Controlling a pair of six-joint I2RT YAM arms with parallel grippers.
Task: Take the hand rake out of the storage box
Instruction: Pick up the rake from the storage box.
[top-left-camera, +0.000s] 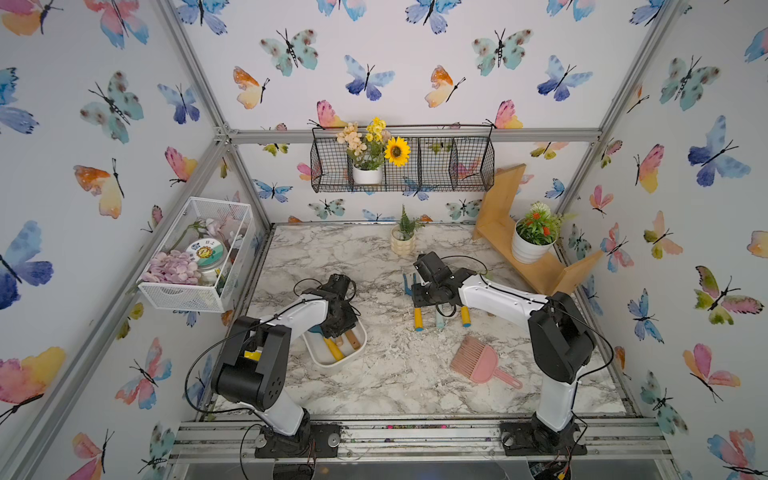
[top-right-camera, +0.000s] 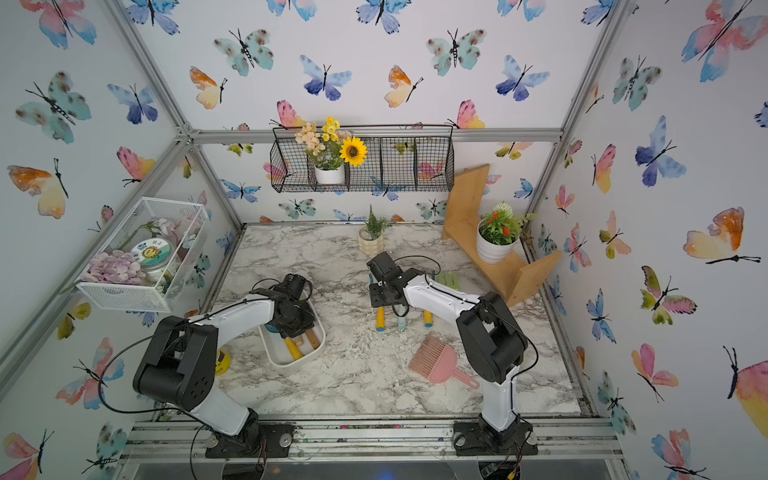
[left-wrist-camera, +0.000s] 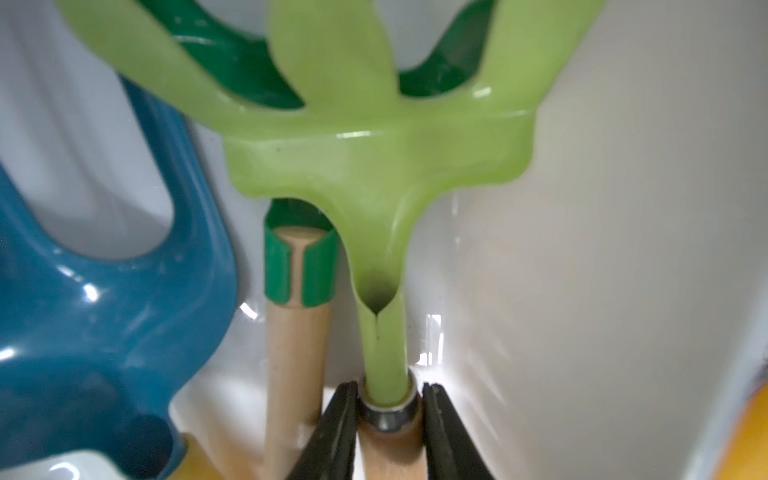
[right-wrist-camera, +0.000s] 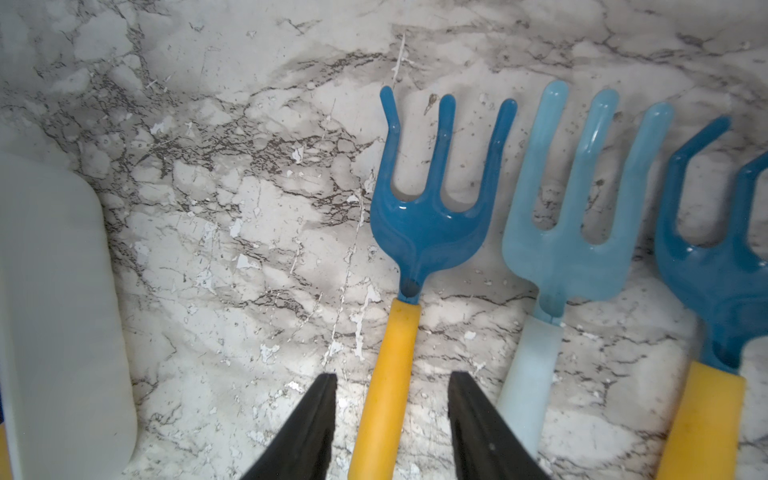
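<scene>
Lengthwise, hand rake (left-wrist-camera: 374, 166) in storage box (left-wrist-camera: 602, 249)

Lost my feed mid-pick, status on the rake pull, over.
Left gripper shut on green hand rake at its neck, inside storage box. Right gripper open astride blue rake on table. Blue-headed tool and dark-green tool lie alongside the green rake.

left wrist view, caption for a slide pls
Left gripper grips the light green hand rake by its neck inside the white storage box.

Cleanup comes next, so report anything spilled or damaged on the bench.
White flecks litter the marble tabletop between the storage box and the pink brush. Whether they are spilled crumbs or chips in the surface, I cannot tell.
</scene>
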